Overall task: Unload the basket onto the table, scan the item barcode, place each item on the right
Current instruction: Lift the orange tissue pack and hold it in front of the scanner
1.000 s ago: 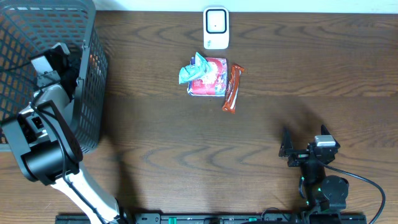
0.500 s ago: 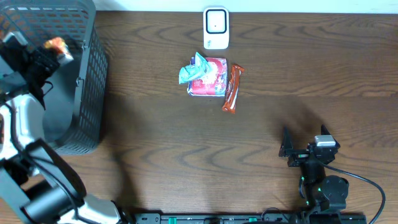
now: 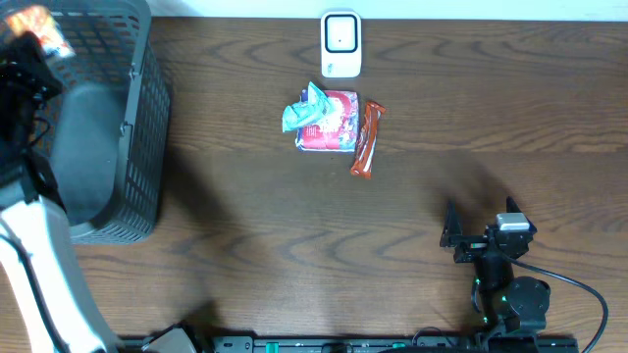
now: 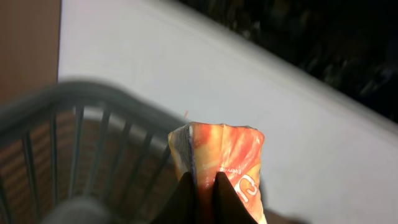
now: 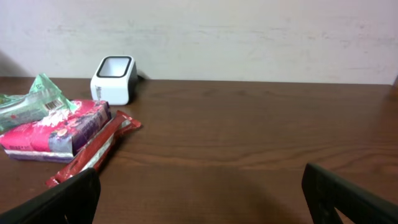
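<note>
An orange snack packet [image 3: 34, 22] hangs at the far left edge over the grey mesh basket [image 3: 137, 118], with my left gripper [image 3: 27, 41] shut on it. In the left wrist view the two dark fingers pinch the packet's [image 4: 224, 152] lower edge at the left gripper [image 4: 205, 186], and the basket rim [image 4: 74, 93] lies below. A white barcode scanner [image 3: 340, 44] stands at the back middle of the table, also in the right wrist view as the scanner [image 5: 114, 79]. My right gripper [image 3: 480, 211] rests open near the front right, and the right gripper [image 5: 199, 199] has nothing between its fingers.
In front of the scanner lie a green packet [image 3: 306, 110], a pink-red pack [image 3: 334, 123] and a red-brown bar [image 3: 367, 137]. The right wrist view shows the same green packet [image 5: 28, 102], pack [image 5: 59, 127] and bar [image 5: 93, 149]. A pale wall runs behind the table.
My left arm has swung up and toward the far left corner, carrying the orange packet up from the basket. The right arm has not moved.
</note>
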`<state>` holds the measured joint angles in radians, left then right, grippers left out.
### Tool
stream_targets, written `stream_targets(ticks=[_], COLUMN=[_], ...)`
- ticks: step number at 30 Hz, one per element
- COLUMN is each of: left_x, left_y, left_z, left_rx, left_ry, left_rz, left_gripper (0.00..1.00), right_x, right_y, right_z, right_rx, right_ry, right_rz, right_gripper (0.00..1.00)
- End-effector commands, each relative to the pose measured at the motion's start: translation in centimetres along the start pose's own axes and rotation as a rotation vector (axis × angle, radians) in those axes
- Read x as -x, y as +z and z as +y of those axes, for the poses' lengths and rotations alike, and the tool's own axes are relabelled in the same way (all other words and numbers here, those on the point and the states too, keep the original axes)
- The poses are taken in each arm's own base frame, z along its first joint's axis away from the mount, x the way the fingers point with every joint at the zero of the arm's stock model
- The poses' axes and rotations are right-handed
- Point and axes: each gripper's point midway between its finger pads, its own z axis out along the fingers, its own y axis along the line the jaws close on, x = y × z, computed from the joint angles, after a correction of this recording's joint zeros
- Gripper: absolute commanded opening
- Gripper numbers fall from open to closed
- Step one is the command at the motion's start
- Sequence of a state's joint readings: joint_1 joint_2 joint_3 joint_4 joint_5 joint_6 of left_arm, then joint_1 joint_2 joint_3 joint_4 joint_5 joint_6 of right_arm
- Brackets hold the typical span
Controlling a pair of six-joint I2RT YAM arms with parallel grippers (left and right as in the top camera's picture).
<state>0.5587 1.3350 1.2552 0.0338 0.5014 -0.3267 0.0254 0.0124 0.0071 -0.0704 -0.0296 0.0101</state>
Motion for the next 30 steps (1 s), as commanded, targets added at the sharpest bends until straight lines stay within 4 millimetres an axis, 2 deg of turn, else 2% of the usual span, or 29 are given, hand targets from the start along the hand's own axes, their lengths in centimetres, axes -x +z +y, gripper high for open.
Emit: stream_targets(ticks=[1,5,8,11,14,18,19,24,30], left_x=[2.2,1.9,0.5,-2.3,-6.2,-12.5,-15.4,-22.0,-29.4], left_y=[-2.5,-3.9,-4.5,-4.7,-4.5,-2.9,-1.9,0.6,2.5], left_z=[-4.1,-9.8,-14.2,-18.1,-20.3,-20.3,-19.6,-17.6,-15.7], left_rx=[-0.064,-0.192,-0.300,-0.394,-0.432,-0.329,-0.257,-0.134,-0.063], left_ry=[-0.018,0.006,0.016,0.011,-0.002,0.002,0.038,0.203,0.242], left_rz=[-0.072,-0.074,-0.039,0.047,0.173,0.355,0.422,0.557,0.737], left_gripper=[0.07,0.07,0.07,0.07,0.07,0.07,0.07,0.08,0.08], right_x=[-0.1,-0.1,-0.1,-0.1,-0.1,-0.1,-0.1,-0.1,-0.1], right_y=[0.0,0.0,0.0,0.0,0.0,0.0,0.0,0.0,0.0], right_z=[0.0,0.0,0.0,0.0,0.0,0.0,0.0,0.0,0.0], right_rx=[-0.002,-0.002,-0.002,-0.002,-0.002,-0.002,-0.002,-0.002,-0.002], right_ry=[-0.011,-0.011,-0.011,-0.011,-0.011,-0.011,-0.011,-0.011,-0.011], right_rz=[0.001,0.001,0.001,0.001,0.001,0.001,0.001,0.001,0.001], right_gripper=[0.99,0.99,0.99,0.99,0.99,0.99,0.99,0.99,0.99])
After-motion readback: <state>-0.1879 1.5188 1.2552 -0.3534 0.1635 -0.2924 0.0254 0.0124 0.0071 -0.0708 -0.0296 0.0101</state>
